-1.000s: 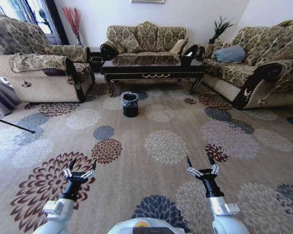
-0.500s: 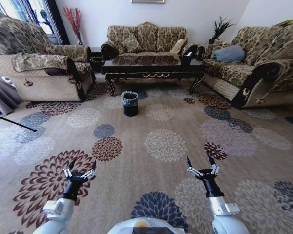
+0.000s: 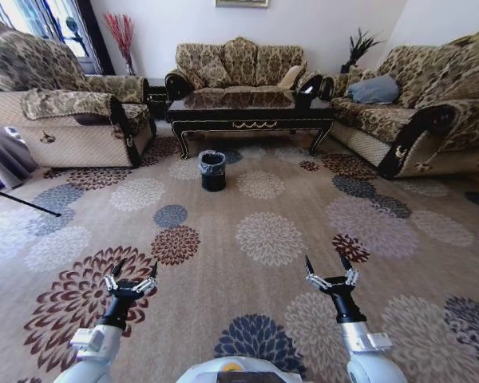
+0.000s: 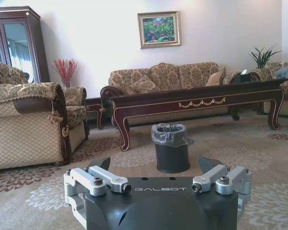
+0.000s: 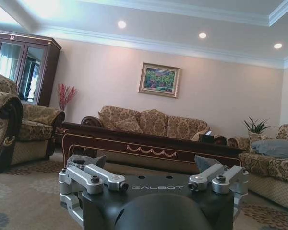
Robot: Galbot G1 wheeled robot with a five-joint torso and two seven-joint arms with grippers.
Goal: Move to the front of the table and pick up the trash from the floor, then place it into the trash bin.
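The left gripper (image 3: 131, 272) hovers well above the floor (image 3: 247, 239) in the near left of the head view, its two dark fingers spread wide with nothing between them. The right gripper (image 3: 329, 266) hangs level with it on the near right, fingers likewise spread wide and empty. Both are held out in front of the robot, well apart from each other, above the beige carpet with its round flower medallions. Farther ahead, well beyond the grippers, the trash bin (image 3: 212, 170) stands upright on the carpet, a thin liner bag folded over its rim. In the left wrist view the bin (image 4: 170, 148) sits just in front of the table (image 4: 197, 99). The table (image 3: 251, 112) lies across the far side of the room, with a sofa (image 3: 238, 64) behind it and armchairs on either side. I cannot make out the trash scraps on the carpet.
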